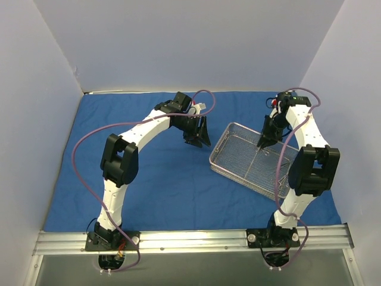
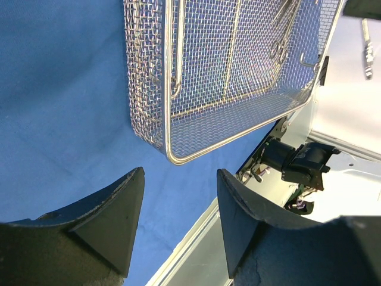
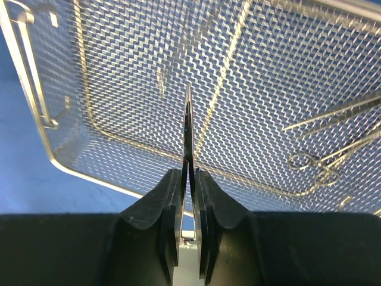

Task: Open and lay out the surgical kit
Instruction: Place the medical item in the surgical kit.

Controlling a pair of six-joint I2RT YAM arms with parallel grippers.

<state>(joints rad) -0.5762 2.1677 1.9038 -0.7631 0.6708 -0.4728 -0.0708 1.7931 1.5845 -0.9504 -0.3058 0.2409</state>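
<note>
Right hand [image 3: 189, 179] clamped on a thin instrument [image 3: 188, 131], edge-on.
Its handles hide between the fingers [image 3: 161, 196], mesh tray [image 3: 119, 89] beyond; my left wrist view shows the left hand [image 2: 180, 182] spread, empty.

Left side: bare blue cloth [image 1: 161, 185], open passage.
Right side: wire tray [image 1: 250, 164] walls bar low entry.
Above tray: right tool [image 1: 266, 140] hangs.

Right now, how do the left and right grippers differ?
The left gripper stands open and empty; the right gripper is shut on a thin metal instrument. The left gripper hangs over the blue cloth beside the wire-mesh tray; the right gripper hangs over the tray itself. Both have black fingers.
</note>
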